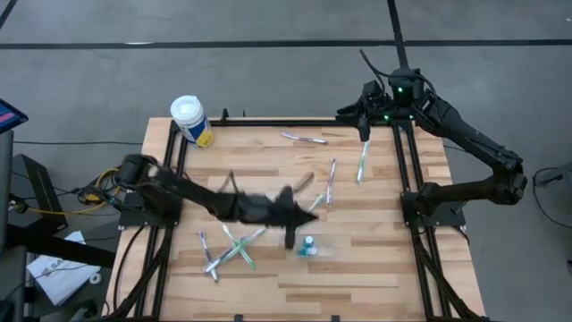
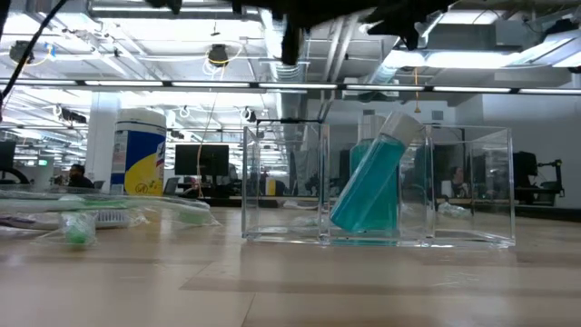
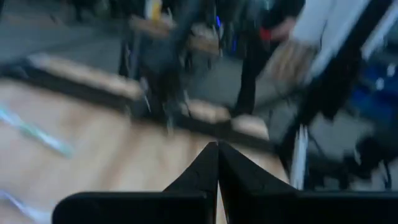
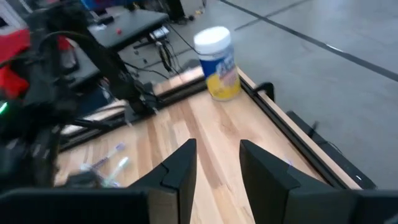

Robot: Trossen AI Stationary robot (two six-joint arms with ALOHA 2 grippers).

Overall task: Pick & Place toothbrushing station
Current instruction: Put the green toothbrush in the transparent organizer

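The clear plastic cup [image 2: 281,186] stands on the table near its middle. One teal-blue tube [image 2: 370,186] leans tilted inside it, white cap up; it also shows in the high view [image 1: 308,246]. Thin toothbrushes lie flat on the table: a cluster [image 1: 228,250] at the near left, two [image 1: 330,182] in the middle, one [image 1: 362,163] toward the right and one [image 1: 304,138] at the far side. My left gripper [image 1: 308,215] is shut and empty, above the table just beyond the cup. My right gripper [image 4: 217,163] is open and empty above the table's far right corner [image 1: 362,116].
A white-capped canister with a yellow label [image 1: 191,119] stands at the table's far left corner; it also shows in the low view [image 2: 141,150]. Black frame rails [image 1: 407,161] run along the table's left and right sides. Bare wood [image 1: 375,268] lies at the near right.
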